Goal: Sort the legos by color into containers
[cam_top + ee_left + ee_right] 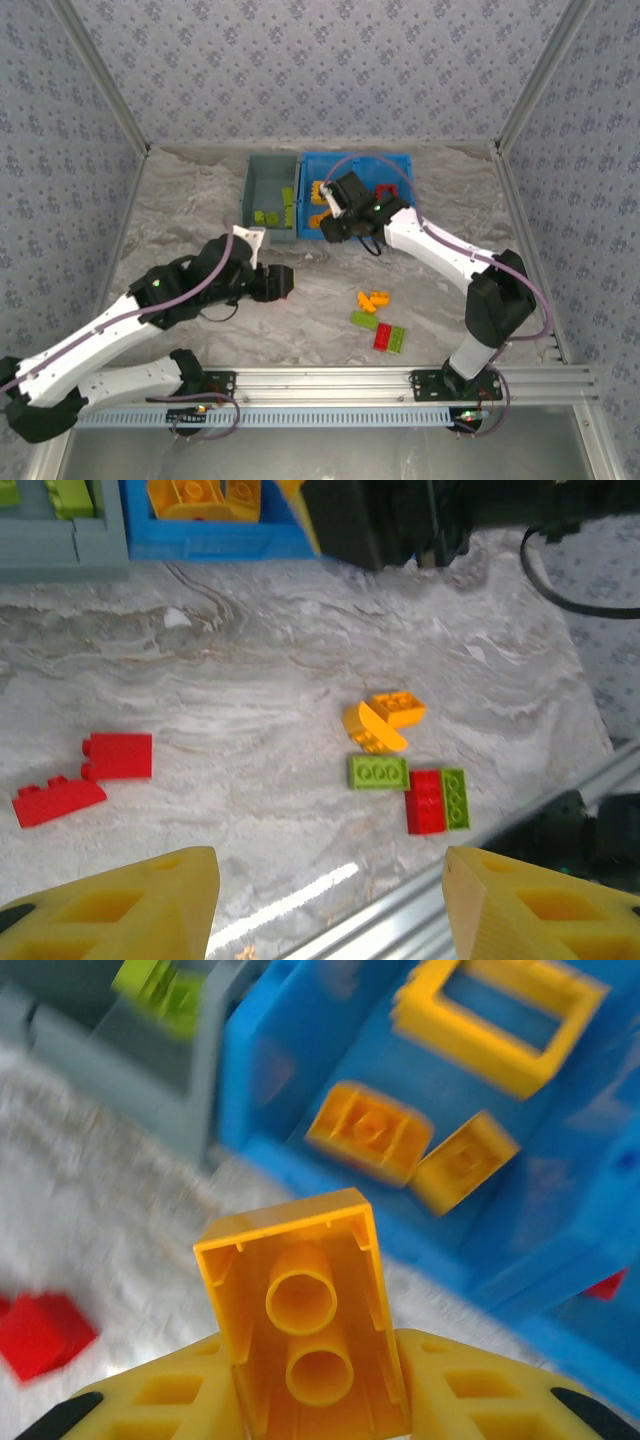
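Here, an orange brick (300, 1300) is clamped in the right claw (315, 1385) near the blue tray (262, 1090); the left claw (328, 880) is held open and empty.

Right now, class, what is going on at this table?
The right gripper holds a yellow brick by the blue tray, where yellow pieces already lie. The left gripper hangs open and empty above the table. Green bricks sit in the grey bin; loose bricks, red, green and yellow, lie on the table.

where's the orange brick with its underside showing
Right wrist view: the orange brick is held in the right end effector, just short of the blue tray.
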You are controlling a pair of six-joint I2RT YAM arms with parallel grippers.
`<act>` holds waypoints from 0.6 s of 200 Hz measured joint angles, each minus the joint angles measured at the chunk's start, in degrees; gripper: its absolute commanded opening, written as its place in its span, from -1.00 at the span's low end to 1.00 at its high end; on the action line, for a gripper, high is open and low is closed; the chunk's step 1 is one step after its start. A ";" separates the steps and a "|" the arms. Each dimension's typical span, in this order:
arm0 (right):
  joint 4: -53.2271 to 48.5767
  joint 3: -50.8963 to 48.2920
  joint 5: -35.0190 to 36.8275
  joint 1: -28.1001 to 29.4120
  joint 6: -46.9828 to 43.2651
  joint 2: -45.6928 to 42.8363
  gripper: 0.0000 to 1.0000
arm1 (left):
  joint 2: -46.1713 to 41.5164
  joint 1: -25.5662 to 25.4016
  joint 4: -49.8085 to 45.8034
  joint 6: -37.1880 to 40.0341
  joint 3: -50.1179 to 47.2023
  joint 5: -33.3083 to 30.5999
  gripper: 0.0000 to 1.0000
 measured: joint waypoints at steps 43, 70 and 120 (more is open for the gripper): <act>-2.60 15.85 0.00 -3.17 5.73 14.56 -0.23 | 8.48 -1.46 0.98 0.13 3.76 -8.37 0.21; -4.52 22.34 -0.52 -4.61 8.11 22.03 -0.22 | 11.69 -3.28 1.16 0.09 5.46 -12.79 0.21; -7.67 32.13 -1.33 -5.49 9.62 31.08 -0.22 | 13.75 -5.38 2.03 -0.04 6.69 -16.68 0.20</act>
